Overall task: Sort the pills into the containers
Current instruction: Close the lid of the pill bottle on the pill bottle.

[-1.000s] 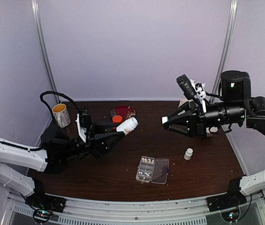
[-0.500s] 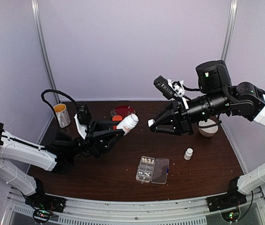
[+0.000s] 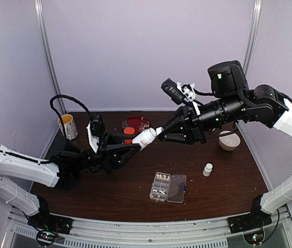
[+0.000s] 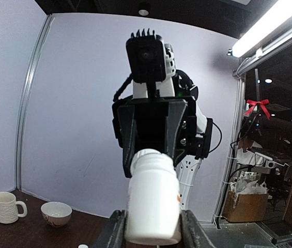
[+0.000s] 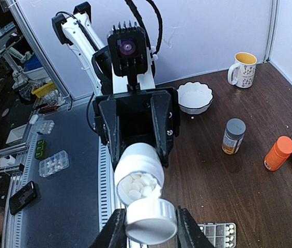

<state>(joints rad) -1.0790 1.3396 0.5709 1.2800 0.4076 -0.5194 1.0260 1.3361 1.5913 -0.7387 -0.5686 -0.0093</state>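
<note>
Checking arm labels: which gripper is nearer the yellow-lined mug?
Left. The left gripper holds the white bottle to the right of the mug; the right gripper, holding the cap, is farther right.

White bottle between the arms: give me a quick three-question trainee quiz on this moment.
1. True or false: the left tool grips the white bottle.
2. The right tool holds: A) nothing B) the white cap C) that same bottle.
3. Short answer: what shows inside the bottle's open mouth in the right wrist view?
Key: 1 true. 2 B. 3 white pills.
</note>
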